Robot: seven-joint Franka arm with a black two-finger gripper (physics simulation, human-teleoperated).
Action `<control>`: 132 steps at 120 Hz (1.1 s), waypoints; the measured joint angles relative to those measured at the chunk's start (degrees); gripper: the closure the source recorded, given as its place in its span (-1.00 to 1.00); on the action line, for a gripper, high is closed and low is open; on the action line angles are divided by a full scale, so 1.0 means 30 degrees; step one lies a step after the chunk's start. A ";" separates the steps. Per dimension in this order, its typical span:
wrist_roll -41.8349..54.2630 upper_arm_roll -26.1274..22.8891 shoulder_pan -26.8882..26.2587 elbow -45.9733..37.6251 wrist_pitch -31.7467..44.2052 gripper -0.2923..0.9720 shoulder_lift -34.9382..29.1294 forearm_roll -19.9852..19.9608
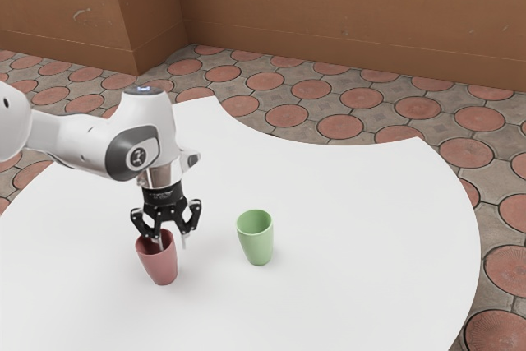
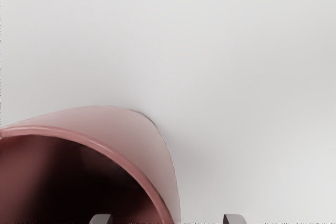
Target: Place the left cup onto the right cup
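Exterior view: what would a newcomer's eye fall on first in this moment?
The black two-finger gripper hangs open at the rim of the dusty-red tapered cup, on the round white table toward the exterior view's left. A pale green tapered cup stands upright beside it, apart, toward the exterior view's right. The wrist view puts the red cup's wall between the fingers, one inside, one outside.

Exterior camera looks down across the table (image 1: 370, 228); wrist camera sits close above the shared red cup (image 2: 105, 129)
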 joint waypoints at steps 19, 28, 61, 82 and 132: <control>-0.0009 0.0023 0.0002 -0.0050 -0.0005 0.29 -0.0050 0.0019; -0.0012 0.0028 0.0011 -0.0052 -0.0007 0.32 -0.0044 0.0023; -0.0030 0.0029 0.0008 -0.0053 0.0005 0.40 0.0105 0.0029; -0.0040 0.0029 -0.0010 -0.0053 0.0011 0.44 0.0151 0.0029; -0.0056 0.0030 -0.0004 -0.0028 0.0014 0.66 0.0156 0.0036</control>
